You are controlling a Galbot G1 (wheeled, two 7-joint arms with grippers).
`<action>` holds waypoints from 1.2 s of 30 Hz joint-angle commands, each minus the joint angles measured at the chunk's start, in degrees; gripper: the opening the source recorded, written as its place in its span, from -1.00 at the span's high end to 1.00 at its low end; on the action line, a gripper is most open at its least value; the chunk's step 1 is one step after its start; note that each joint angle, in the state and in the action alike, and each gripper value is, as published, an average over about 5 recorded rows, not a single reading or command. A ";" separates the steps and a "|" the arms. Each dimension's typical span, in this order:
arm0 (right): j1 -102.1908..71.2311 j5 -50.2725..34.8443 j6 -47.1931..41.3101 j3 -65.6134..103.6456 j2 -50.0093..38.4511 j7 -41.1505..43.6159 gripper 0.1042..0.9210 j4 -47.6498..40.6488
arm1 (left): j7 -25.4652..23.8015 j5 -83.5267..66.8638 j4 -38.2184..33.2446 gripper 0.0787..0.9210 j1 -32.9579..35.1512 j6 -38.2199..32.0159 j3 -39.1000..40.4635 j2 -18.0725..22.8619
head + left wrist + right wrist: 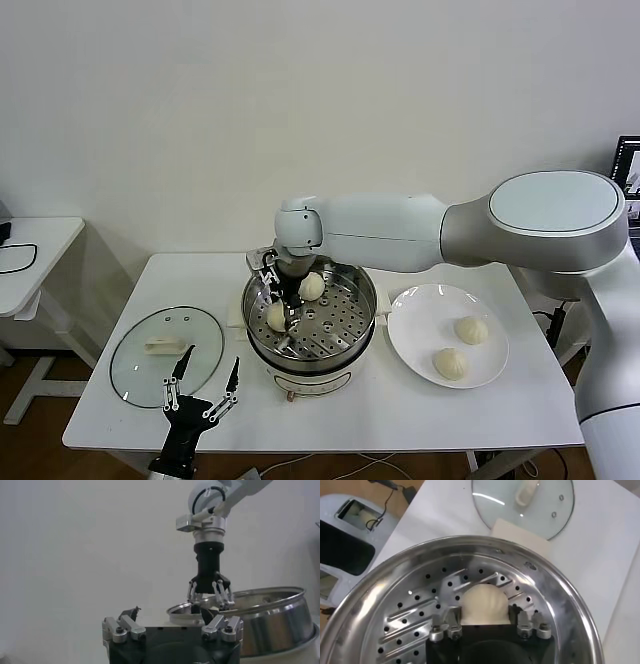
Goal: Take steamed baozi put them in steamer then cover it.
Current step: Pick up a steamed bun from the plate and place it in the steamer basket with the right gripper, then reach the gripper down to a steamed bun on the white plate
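Right gripper parted around baozi inside steamer

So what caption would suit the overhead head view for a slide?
Right gripper lowers a second baozi into the steamer; two wait on the plate.

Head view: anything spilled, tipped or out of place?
Nothing stands out. Two baozi sit on the tray in the steamer, two more on the white plate, none on the table. The cover lies flat beside the steamer, right gripper above the near bun.
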State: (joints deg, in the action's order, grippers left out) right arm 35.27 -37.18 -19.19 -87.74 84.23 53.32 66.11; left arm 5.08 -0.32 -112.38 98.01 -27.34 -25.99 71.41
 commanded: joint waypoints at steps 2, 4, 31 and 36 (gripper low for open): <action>1.62 1.70 0.02 1.21 -2.84 0.59 -0.74 2.84 | 0.02 -0.13 -0.14 -0.77 0.21 0.02 -0.16 0.06; 3.77 3.64 0.54 1.95 -5.77 2.33 -0.76 5.63 | 0.02 -0.11 -0.20 -0.77 0.35 0.02 -0.28 0.06; -13.65 26.17 21.62 12.51 -45.14 20.71 -0.76 -0.30 | -0.09 1.24 -1.01 -0.77 0.95 0.56 -0.06 0.60; -18.02 27.37 21.75 15.32 -43.62 20.13 -0.76 -1.10 | -0.08 1.28 -0.57 -0.77 1.04 0.47 -0.32 0.60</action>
State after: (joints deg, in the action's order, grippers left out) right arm 28.71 -14.04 -1.17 -77.24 45.19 71.91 68.31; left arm 5.00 0.90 -113.25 99.00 -26.81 -26.19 72.01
